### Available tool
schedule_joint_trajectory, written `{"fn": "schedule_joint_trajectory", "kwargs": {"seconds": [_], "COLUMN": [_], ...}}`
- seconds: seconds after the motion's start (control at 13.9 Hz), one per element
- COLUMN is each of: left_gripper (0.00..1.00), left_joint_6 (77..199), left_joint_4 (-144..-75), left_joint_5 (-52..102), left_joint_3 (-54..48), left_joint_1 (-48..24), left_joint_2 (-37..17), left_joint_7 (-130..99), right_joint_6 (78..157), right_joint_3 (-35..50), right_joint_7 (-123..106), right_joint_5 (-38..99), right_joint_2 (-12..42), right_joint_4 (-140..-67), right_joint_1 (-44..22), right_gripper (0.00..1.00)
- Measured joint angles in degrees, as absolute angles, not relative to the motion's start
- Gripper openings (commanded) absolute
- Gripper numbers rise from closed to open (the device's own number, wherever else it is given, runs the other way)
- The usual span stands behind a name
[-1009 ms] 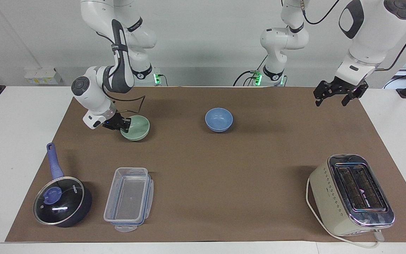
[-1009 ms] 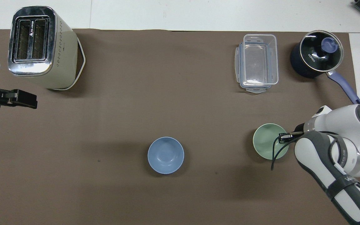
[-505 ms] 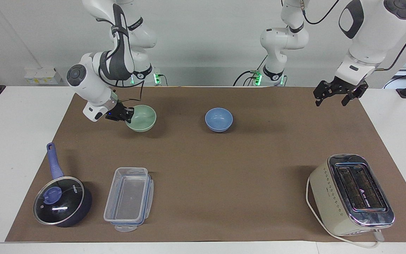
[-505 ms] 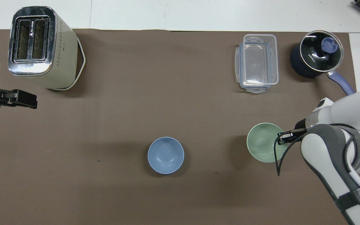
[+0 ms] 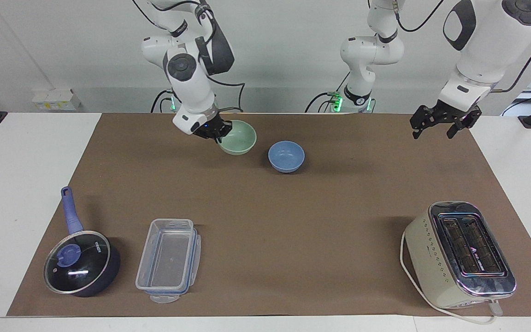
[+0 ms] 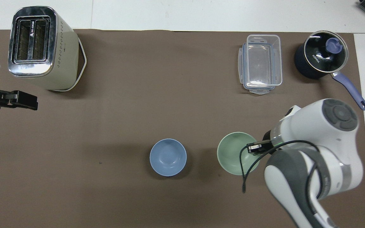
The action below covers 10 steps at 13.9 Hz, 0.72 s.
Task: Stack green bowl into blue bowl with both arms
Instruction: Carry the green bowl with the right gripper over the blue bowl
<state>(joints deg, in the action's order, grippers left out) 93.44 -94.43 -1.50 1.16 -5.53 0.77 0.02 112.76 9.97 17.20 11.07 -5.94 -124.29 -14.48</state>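
My right gripper (image 5: 219, 131) (image 6: 253, 148) is shut on the rim of the pale green bowl (image 5: 240, 137) (image 6: 233, 152). It holds the bowl raised over the brown mat, beside the blue bowl on the right arm's side. The blue bowl (image 5: 286, 156) (image 6: 168, 157) sits upright and empty on the mat near the table's middle. The two bowls are apart. My left gripper (image 5: 433, 133) (image 6: 24, 100) hangs open and empty over the mat's edge at the left arm's end, where that arm waits.
A cream toaster (image 5: 459, 253) (image 6: 40, 47) stands at the left arm's end, farther from the robots than the bowls. A clear plastic container (image 5: 168, 260) (image 6: 261, 63) and a dark lidded pan (image 5: 81, 267) (image 6: 320, 58) with a blue handle sit at the right arm's end.
The right arm has lifted the green bowl off the mat and carried it toward the blue bowl. The left arm has not moved.
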Motion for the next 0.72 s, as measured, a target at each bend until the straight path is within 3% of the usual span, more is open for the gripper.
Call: {"fn": "schedule_joint_trajectory", "kwargs": {"seconds": [0.36,0.72], "left_gripper": [1.0,1.0], "left_joint_6": [93.4,93.4], "left_joint_4": [-94.4,-94.4], "left_joint_5": [-1.5,-1.5], "left_joint_3": [1.2,1.2], "left_joint_1": [-5.5,-5.5], "left_joint_2": [0.8,0.8], "left_joint_7": [0.0,0.0], "right_joint_6": [121.3,127.2], "right_joint_3": [10.0,9.9], "right_joint_7": [23.5,23.5], "right_joint_5": [15.2,18.7], "right_joint_2": [-3.0,1.3], "right_joint_4": [-124.3,-124.3], "right_joint_1": [-23.8,-25.9], "right_gripper": [0.0,0.0]}}
